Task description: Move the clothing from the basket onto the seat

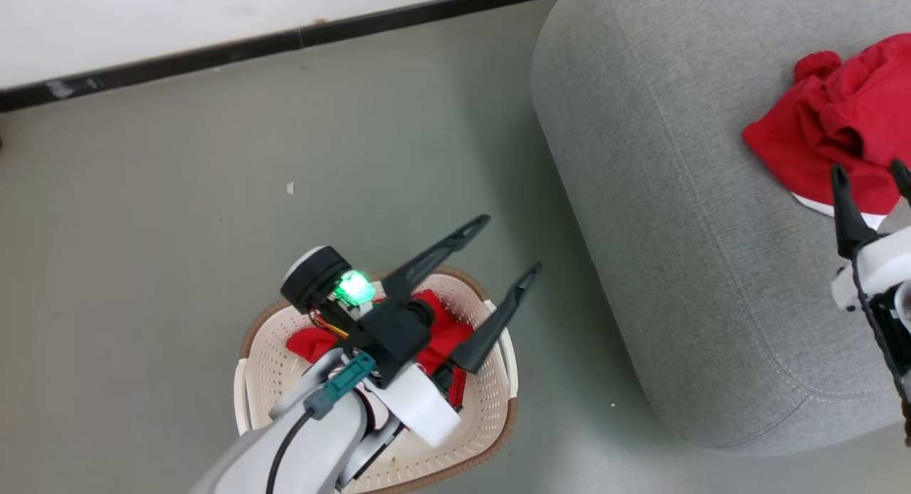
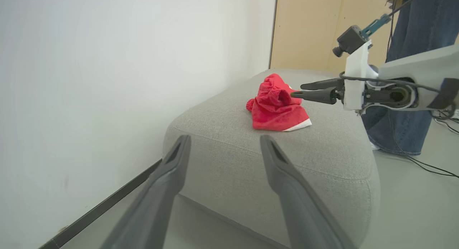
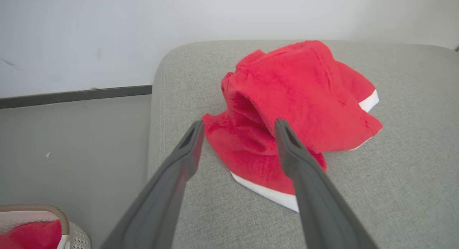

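Note:
One red piece of clothing [image 1: 833, 131] with a white hem lies crumpled on the light-grey seat [image 1: 676, 195]. My right gripper [image 1: 868, 168] hovers just in front of it, open, nothing between its fingers. In the right wrist view the clothing [image 3: 304, 91] lies loose on the seat [image 3: 394, 177] beyond the gripper [image 3: 239, 123]. A second red piece [image 1: 313, 341] sits in the cream basket [image 1: 245, 337] on the floor. My left gripper [image 1: 511, 243] hangs open and empty above the basket, pointing toward the seat [image 2: 229, 152].
A white wall with a dark skirting board [image 1: 285, 42] runs behind the grey floor. A person's legs in blue jeans [image 2: 412, 127] stand beyond the seat's far side, with cables on the floor there. The basket's corner [image 3: 43, 209] shows low in the right wrist view.

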You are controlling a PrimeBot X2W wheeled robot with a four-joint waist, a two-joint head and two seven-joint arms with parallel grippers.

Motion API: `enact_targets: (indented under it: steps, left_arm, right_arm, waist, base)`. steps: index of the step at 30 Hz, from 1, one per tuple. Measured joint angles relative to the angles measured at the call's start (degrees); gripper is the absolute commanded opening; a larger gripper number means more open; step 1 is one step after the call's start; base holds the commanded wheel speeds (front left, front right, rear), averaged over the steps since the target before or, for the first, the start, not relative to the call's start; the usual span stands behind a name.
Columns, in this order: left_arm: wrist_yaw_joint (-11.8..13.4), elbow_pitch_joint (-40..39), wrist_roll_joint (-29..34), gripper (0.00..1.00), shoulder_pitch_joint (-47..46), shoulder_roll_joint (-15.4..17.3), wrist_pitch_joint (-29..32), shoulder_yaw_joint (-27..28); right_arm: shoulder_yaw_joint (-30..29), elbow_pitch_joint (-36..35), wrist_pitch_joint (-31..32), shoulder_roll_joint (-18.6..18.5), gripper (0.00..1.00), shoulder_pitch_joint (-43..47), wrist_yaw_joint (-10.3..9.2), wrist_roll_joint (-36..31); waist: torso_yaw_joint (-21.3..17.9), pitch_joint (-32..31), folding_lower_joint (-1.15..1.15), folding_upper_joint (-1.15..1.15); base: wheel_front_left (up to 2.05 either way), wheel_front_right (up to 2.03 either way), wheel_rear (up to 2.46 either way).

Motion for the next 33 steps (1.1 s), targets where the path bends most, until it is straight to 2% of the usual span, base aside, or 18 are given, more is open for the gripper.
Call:
enact_targets:
  steps: [13,20,33]
  left_arm:
    - [5.0,2.9,-2.5,1.00,4.1,0.4,-2.1,6.2]
    - [7.7,4.7,-3.5,1.00,8.1,0.9,-2.9,9.3]
    - [13.7,8.0,-5.3,1.00,15.4,2.2,-3.5,16.4]
  right_arm:
    - [7.5,-10.6,-0.4,2.0,1.00,-0.2,0.00,0.1]
    - [7.0,-12.1,-0.4,5.3,1.00,0.1,0.00,0.0]
    - [5.8,-15.9,-0.5,10.9,1.00,7.7,0.00,-2.5]
  waist:
    - [1.3,-5.2,0.00,0.00]
    - [3.3,-8.2,0.00,0.00]
    - [7.3,-14.0,0.00,0.00]
  base:
    - [0.00,0.00,0.00]
    - [0.00,0.00,0.00]
    - [0.00,0.00,0.00]
